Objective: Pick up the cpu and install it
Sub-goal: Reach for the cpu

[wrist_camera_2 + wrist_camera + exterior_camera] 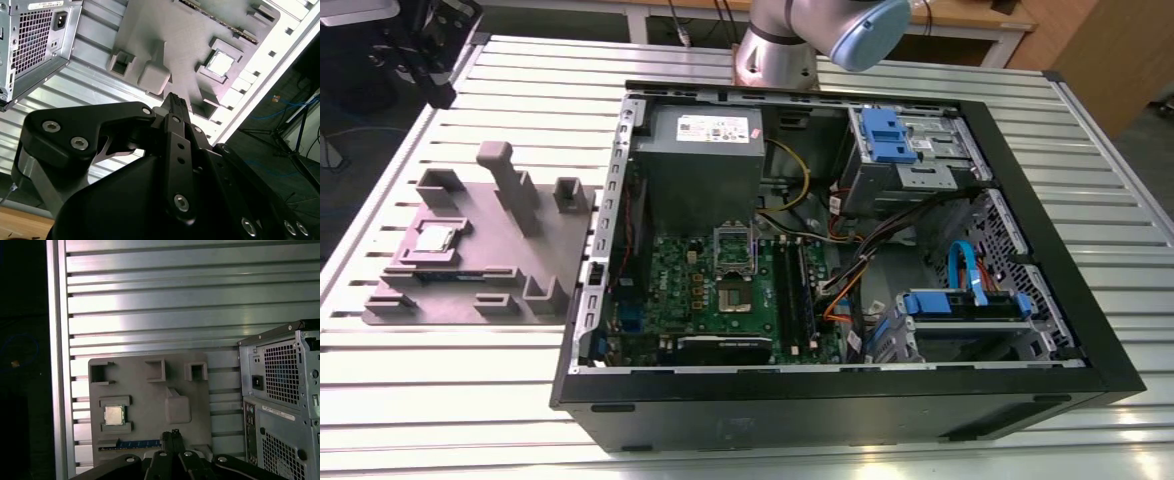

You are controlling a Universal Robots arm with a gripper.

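The gripper (172,433) hangs closed and empty, apart from the cpu (114,415), which lies in a grey tray (150,390) near the worktop's (150,305) edge.

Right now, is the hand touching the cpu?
Apart. The first wrist view shows bare grey fixture between the hand and the cpu.

The cpu (438,237) (220,63) (114,415) is a small, flat, shiny square of silver-grey metal. It lies flat, shiny side up, in a little square pocket of a grey holder (491,250). In the exterior view it sits at about 9 o'clock from the open computer case (854,405), well apart from it. It is not picked up yet.
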